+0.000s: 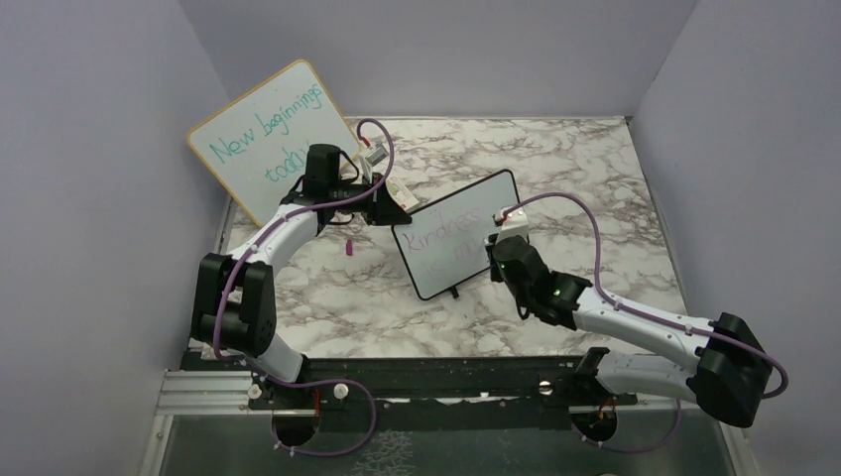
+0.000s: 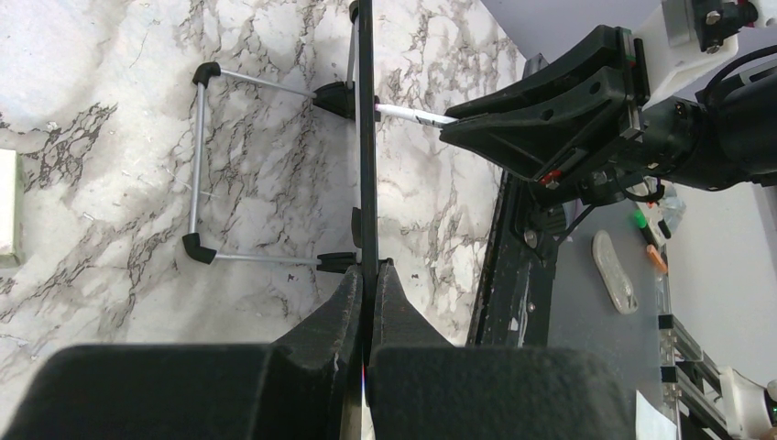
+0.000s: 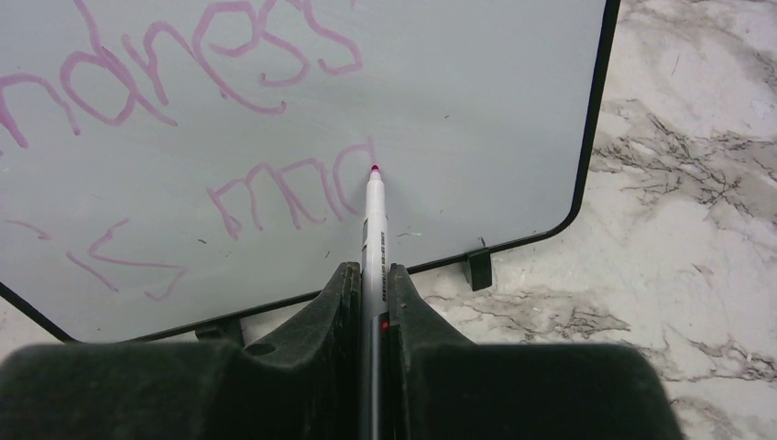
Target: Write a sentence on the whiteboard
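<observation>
The whiteboard [image 1: 438, 270] stands tilted at mid-table, a thin black frame around it. The sentence [image 1: 451, 230] runs across it in pink, "Kindness" above a second line reading "is ma" [image 3: 293, 197]. My left gripper [image 1: 397, 214] is shut on the board's upper left edge, and the left wrist view shows the jaws [image 2: 368, 275] pinching the black frame [image 2: 366, 137] edge-on. My right gripper [image 1: 502, 250] is shut on a white marker [image 3: 374, 225] between its fingers [image 3: 371, 275]. The marker's red tip touches the board at the end of the last letter.
A larger wood-framed board [image 1: 268, 139] with teal writing leans at the back left. A small pink cap [image 1: 349, 247] lies on the marble beside the left arm. The board's wire stand [image 2: 197, 165] spreads behind it. Purple walls close in on three sides.
</observation>
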Motion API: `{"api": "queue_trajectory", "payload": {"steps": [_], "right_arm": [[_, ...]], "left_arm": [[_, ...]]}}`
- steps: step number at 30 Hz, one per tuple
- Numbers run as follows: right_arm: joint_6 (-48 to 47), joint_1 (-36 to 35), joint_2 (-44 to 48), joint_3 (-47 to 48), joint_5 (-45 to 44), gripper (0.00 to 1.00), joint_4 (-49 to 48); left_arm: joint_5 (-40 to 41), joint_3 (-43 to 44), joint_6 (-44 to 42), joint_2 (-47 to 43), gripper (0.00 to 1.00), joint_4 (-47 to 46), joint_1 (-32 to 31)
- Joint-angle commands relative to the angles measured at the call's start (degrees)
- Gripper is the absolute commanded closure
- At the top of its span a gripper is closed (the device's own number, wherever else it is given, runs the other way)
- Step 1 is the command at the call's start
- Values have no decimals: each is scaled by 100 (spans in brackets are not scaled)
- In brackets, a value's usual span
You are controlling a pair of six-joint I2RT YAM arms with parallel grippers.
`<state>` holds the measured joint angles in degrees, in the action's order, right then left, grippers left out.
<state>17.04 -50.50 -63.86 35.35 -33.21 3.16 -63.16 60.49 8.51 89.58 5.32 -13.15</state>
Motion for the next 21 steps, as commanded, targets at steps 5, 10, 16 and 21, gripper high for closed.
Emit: {"api": "queue_trajectory", "payload": {"steps": [5,10,16,21], "right_arm": [[480,53,-58,-212,353,100,542],[632,49,-116,-166,413,100,754],[695,50,-151,-147,527,100,869],[655,49,-162,-134,662,100,871]], "left_arm": [[260,-81,-236,213,100,408,-83],[261,-81,-234,196,100,408,-83],[260,-81,-235,183,100,408,-83],[259,-81,-236,184,100,406,-83]]}}
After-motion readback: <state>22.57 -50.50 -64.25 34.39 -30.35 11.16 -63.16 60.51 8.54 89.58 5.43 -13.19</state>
